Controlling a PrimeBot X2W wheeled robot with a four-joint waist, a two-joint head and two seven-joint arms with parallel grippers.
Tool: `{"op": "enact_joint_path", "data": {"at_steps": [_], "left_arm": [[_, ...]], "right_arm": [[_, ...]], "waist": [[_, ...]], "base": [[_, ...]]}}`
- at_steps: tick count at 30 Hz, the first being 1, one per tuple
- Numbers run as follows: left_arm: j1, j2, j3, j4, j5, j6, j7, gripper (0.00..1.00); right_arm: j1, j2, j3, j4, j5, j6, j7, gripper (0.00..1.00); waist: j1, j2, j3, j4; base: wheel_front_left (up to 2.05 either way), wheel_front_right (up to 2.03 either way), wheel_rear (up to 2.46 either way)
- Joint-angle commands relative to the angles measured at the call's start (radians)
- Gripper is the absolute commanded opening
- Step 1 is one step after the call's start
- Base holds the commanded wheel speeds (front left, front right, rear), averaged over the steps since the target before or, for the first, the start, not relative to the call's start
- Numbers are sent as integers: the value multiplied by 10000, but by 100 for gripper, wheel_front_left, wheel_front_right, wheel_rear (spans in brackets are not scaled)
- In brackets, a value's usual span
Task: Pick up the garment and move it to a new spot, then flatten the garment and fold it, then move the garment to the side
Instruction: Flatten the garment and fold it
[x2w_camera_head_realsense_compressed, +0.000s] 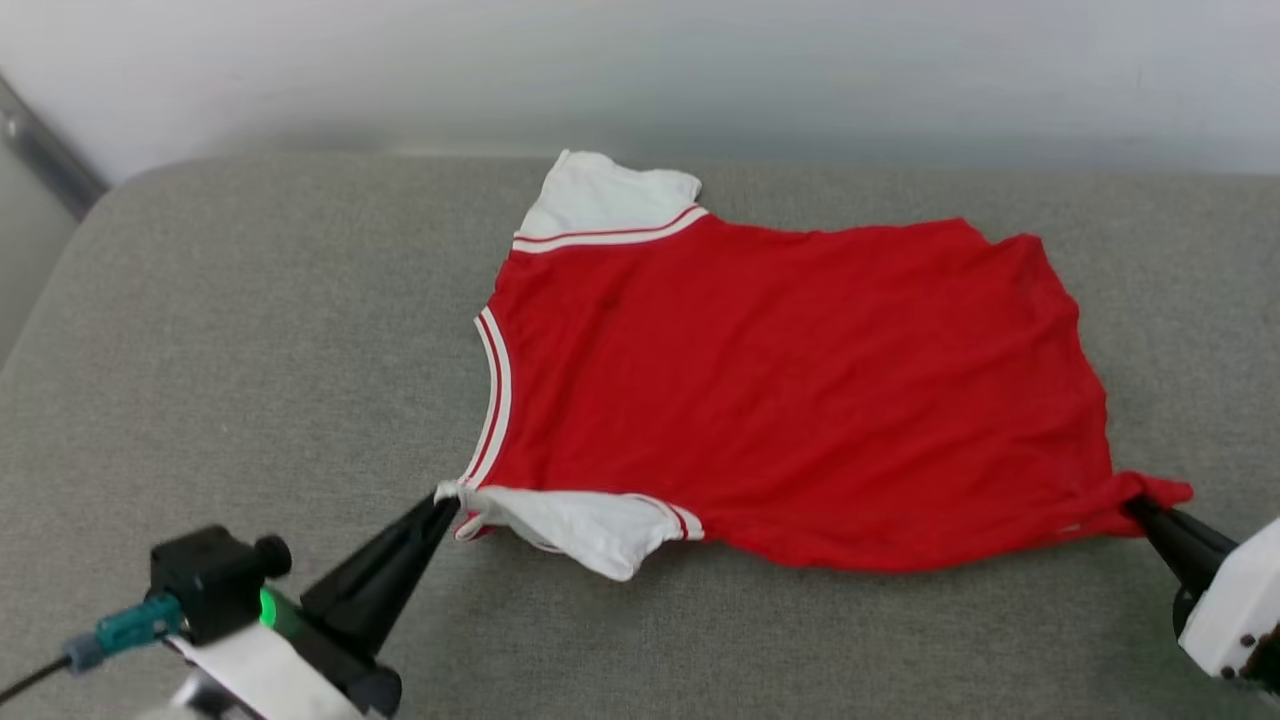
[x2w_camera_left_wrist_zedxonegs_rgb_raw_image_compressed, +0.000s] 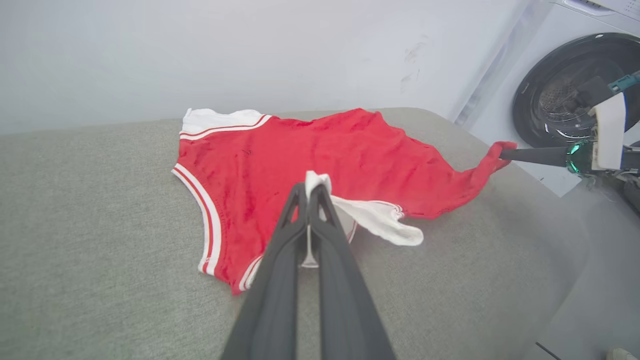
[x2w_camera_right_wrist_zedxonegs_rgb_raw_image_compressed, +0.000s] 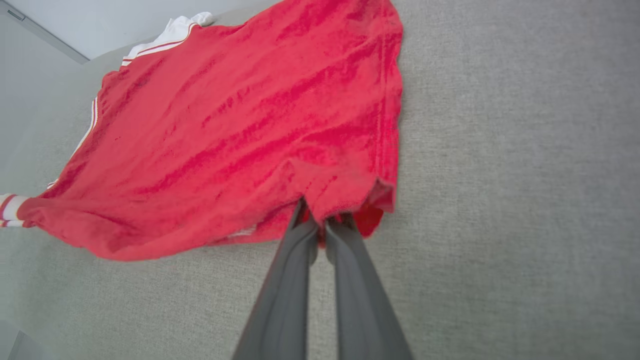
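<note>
The garment (x2w_camera_head_realsense_compressed: 780, 390), a red jersey with white sleeves and red-white striped trim, lies spread with its plain red side up on the grey cushioned surface (x2w_camera_head_realsense_compressed: 250, 350). My left gripper (x2w_camera_head_realsense_compressed: 447, 503) is shut on the near white sleeve at the shoulder, seen close in the left wrist view as white cloth pinched at the tips of the left gripper (x2w_camera_left_wrist_zedxonegs_rgb_raw_image_compressed: 308, 191). My right gripper (x2w_camera_head_realsense_compressed: 1140, 503) is shut on the near hem corner, which is pulled into a point; the garment (x2w_camera_right_wrist_zedxonegs_rgb_raw_image_compressed: 240, 130) bunches over the right gripper (x2w_camera_right_wrist_zedxonegs_rgb_raw_image_compressed: 322, 220). Any lettering is hidden.
A pale wall (x2w_camera_head_realsense_compressed: 640, 70) runs behind the surface. In the left wrist view a washing machine (x2w_camera_left_wrist_zedxonegs_rgb_raw_image_compressed: 565, 95) with a dark round door stands beyond the surface's right end. Bare grey cushion lies to the left of the garment and in front of it.
</note>
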Motion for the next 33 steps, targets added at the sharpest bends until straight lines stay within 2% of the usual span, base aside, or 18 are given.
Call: {"op": "enact_joint_path", "data": {"at_steps": [1,6,12,15,21,22,23,24,27,33], "left_arm": [[-798,-74,146,94,138,-165,146,0],[-2039,-317,345,886,80,-356,375,0],[-3524,-734,15,2294,324,-674,580,0],[-4115,-882,-226,3205,714,-726,603,0],[-4863,-1435,-669,4620,800,-806,584,0],[-4932,-1510,-750,4830,855,-818,576,38],[-5012,-1605,-817,5052,919,-823,510,100],[-5061,-1689,-848,5292,953,-798,456,100],[-4931,-2011,-861,5957,834,-621,341,100],[-4257,-2345,-468,6540,210,-92,129,100]], "right_arm": [[-635,-35,-73,-197,-350,-2,315,0],[-1652,183,-256,-62,-913,-4,767,0],[-2788,254,-15,473,-1708,-4,1219,0],[-3216,289,262,756,-2068,-4,1279,0],[-3690,335,795,1354,-2478,-4,1077,0],[-3701,347,804,1505,-2574,-4,1014,0],[-3722,394,802,1639,-2688,-5,923,38],[-3751,475,795,1779,-2724,-4,870,100],[-3813,644,844,2059,-2816,-4,723,100],[-3457,537,1126,2134,-3239,-4,332,100]], "waist": [[0,-1,795,-78],[0,-1,1746,-152],[0,-1,2499,-158],[0,-1,2693,-142],[0,-1,2730,-80],[0,-1,2682,-70],[0,-1,2615,-65],[0,-1,2541,-66],[0,-1,2232,-83],[0,-1,1330,-121]], "base": [[0,0,0],[0,0,0],[0,0,0],[0,0,0],[0,0,0],[0,0,0],[0,0,0],[0,0,0],[0,0,0],[0,0,0]]}}
